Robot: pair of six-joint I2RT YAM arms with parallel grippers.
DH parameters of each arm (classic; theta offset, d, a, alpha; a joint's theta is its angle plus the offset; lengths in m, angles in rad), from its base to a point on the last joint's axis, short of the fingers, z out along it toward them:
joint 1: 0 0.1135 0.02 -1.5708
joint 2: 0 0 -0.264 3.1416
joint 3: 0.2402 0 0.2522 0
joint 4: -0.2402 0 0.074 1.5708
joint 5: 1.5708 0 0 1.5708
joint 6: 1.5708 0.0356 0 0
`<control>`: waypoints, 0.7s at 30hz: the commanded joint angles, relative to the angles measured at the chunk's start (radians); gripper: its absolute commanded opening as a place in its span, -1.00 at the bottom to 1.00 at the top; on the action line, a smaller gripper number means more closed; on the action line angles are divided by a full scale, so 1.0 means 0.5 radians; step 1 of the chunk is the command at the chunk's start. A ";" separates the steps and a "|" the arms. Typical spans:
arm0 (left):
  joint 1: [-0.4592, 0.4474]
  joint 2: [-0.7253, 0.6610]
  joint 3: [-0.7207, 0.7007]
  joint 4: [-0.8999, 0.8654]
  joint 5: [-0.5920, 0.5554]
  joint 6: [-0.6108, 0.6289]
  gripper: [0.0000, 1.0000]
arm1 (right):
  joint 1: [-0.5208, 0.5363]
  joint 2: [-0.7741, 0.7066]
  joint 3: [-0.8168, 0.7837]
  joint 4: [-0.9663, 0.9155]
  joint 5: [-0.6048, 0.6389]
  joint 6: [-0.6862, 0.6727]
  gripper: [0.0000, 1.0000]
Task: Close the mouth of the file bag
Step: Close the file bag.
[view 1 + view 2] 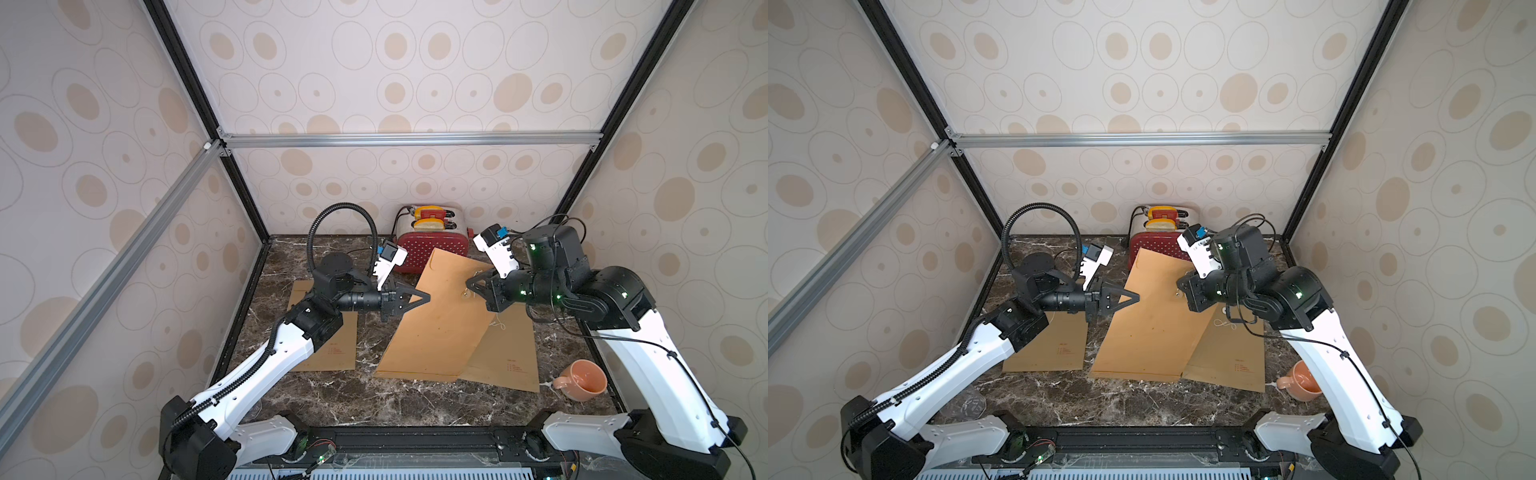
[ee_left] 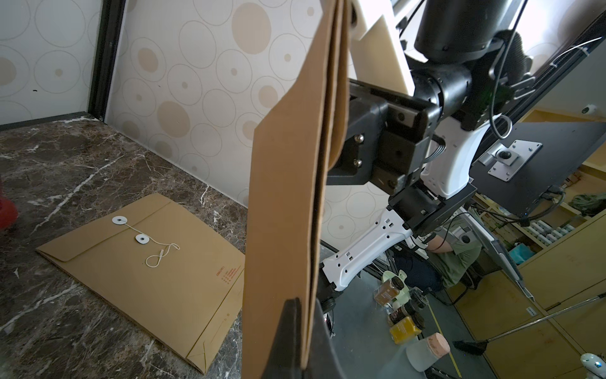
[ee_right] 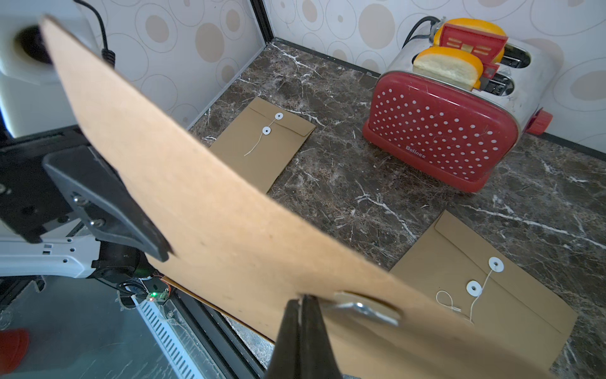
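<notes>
The brown paper file bag [image 1: 440, 324] [image 1: 1150, 324] hangs tilted over the middle of the table, its lower edge above the marble. My left gripper [image 1: 428, 297] [image 2: 306, 303] is shut on its left edge, with the paper layers between the fingers. Beside the bag's white button disc [image 3: 364, 310], my right gripper [image 1: 468, 284] [image 3: 301, 297] is shut at the bag's face. A thin pale strand, apparently the string, shows between its tips. In the left wrist view the bag [image 2: 282, 197] appears edge-on with its flap curling toward the right gripper.
Two more file bags lie flat, one at the left [image 1: 328, 345] and one at the right [image 1: 507, 357], partly under the held bag. A red toaster [image 1: 432, 245] stands at the back wall. A pink mug [image 1: 582, 380] sits front right.
</notes>
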 commanded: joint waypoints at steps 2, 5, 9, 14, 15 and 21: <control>0.014 0.003 0.091 0.009 0.029 0.053 -1.00 | -0.008 0.032 0.055 -0.040 -0.101 0.046 -1.00; 0.014 0.003 0.092 0.012 0.031 0.052 -1.00 | -0.010 0.028 0.048 -0.019 -0.121 0.069 -1.00; 0.014 0.006 0.091 0.024 0.032 0.042 -1.00 | -0.007 0.032 0.023 0.046 -0.178 0.114 -1.00; 0.014 0.006 0.078 0.065 0.038 0.016 -1.00 | -0.006 0.016 -0.081 0.189 -0.263 0.198 -1.00; 0.013 0.006 0.077 0.065 0.036 0.015 -1.00 | -0.007 0.008 -0.104 0.207 -0.264 0.211 -1.00; 0.013 0.003 0.060 0.124 0.044 -0.027 -1.00 | -0.007 -0.112 -0.321 0.427 -0.303 0.319 -1.00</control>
